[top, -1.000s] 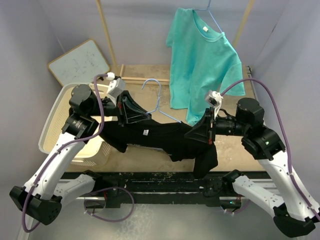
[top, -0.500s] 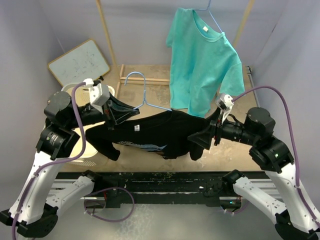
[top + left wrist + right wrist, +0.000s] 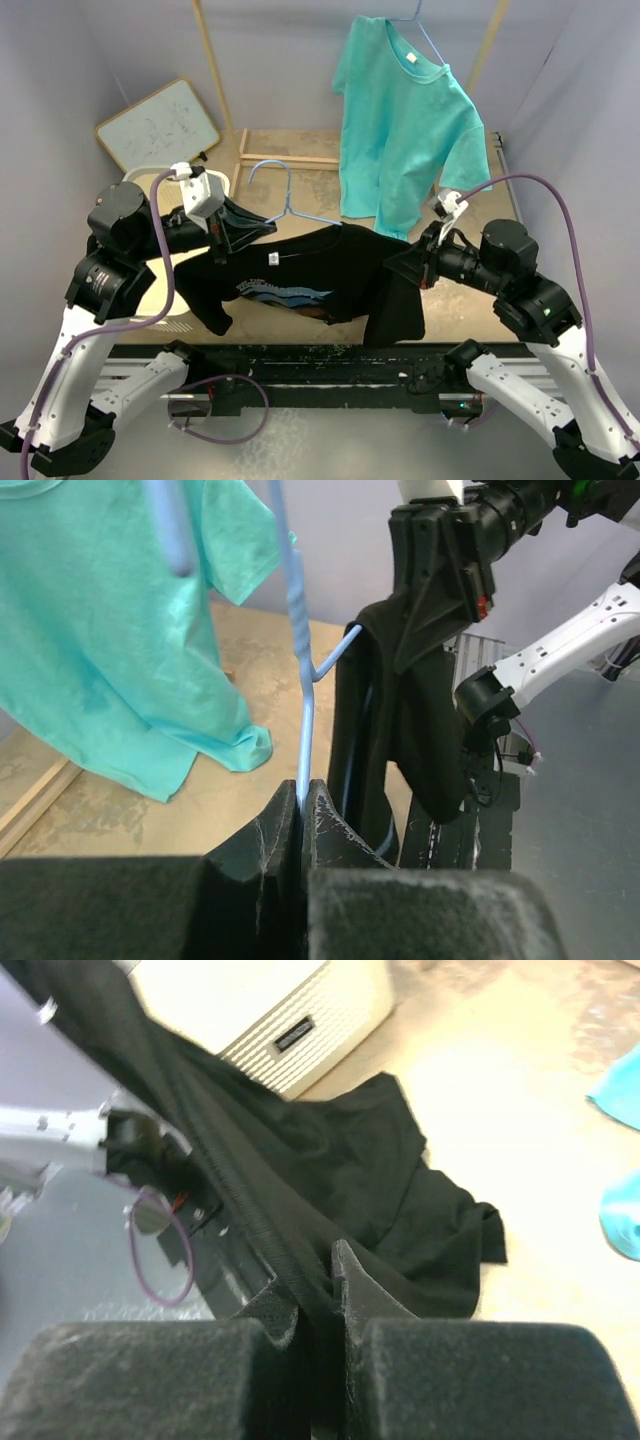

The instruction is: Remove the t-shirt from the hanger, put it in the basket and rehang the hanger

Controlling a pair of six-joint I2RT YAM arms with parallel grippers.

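A black t-shirt (image 3: 300,275) with a blue print hangs stretched in the air between my two grippers, on a light blue wire hanger (image 3: 285,195). My left gripper (image 3: 262,228) is shut on the hanger's wire (image 3: 303,740) near the hook. My right gripper (image 3: 392,268) is shut on the black t-shirt's edge (image 3: 290,1250) at its right shoulder, and a sleeve droops below it. In the left wrist view the black shirt (image 3: 400,730) hangs past the hanger arm, in front of the right gripper.
A teal t-shirt (image 3: 405,125) hangs on another hanger from the rack at the back. A white laundry basket (image 3: 170,290) stands at the left under my left arm, also in the right wrist view (image 3: 270,1020). A whiteboard (image 3: 160,122) leans at the back left.
Over the last second the left arm rose a little, the right arm sank a little and they pulled apart. Since half a second ago the right gripper has moved slightly right and the shirt hangs flatter.
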